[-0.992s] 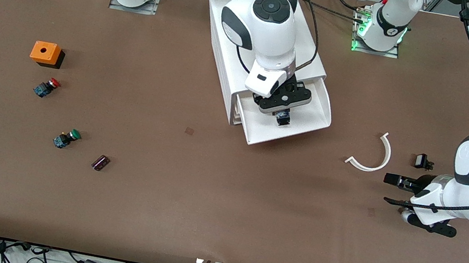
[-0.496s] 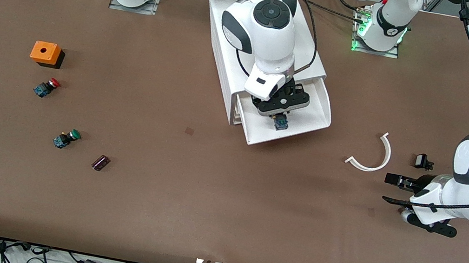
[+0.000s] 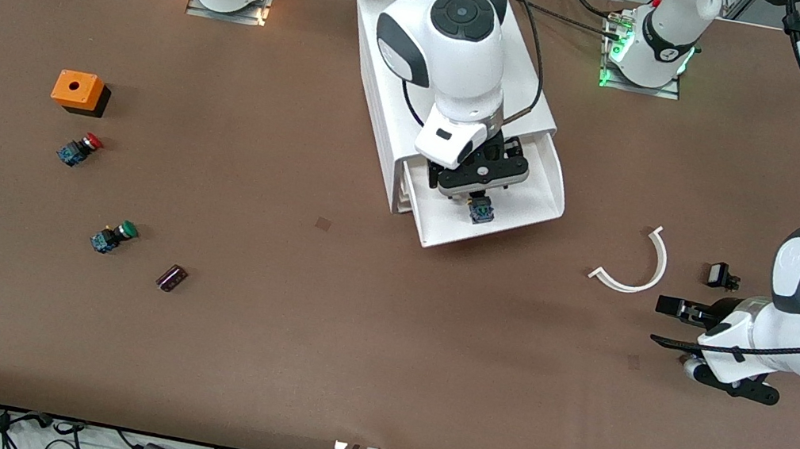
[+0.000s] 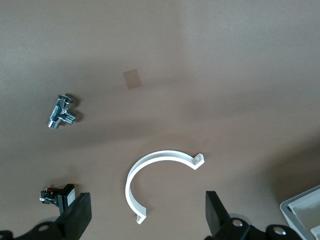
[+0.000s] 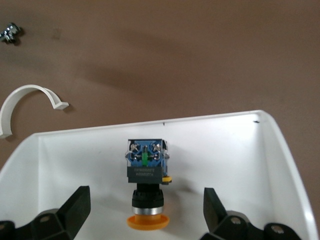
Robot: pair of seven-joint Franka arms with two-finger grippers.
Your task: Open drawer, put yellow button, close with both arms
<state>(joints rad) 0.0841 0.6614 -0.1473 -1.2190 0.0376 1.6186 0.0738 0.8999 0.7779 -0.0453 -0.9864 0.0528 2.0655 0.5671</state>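
The yellow button (image 5: 146,192) lies inside the open drawer (image 3: 534,189), and the right gripper (image 3: 479,189) hangs over it with fingers spread wide, holding nothing. The left gripper (image 3: 673,326) waits, also wide, over the table near the white clip (image 3: 638,269). The placing step seems finished; next, the right arm must push the drawer closed.

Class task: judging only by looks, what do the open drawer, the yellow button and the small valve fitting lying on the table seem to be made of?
Drawer: probably moulded plastic, white, smooth, thin rounded walls with a soft sheen.
Yellow button: seemingly plastic, with a glossy yellow-orange cap, black and blue body and small bright terminal screws that look metallic.
Valve fitting: likely polished or chromed metal, given its mirror-like silver highlights.
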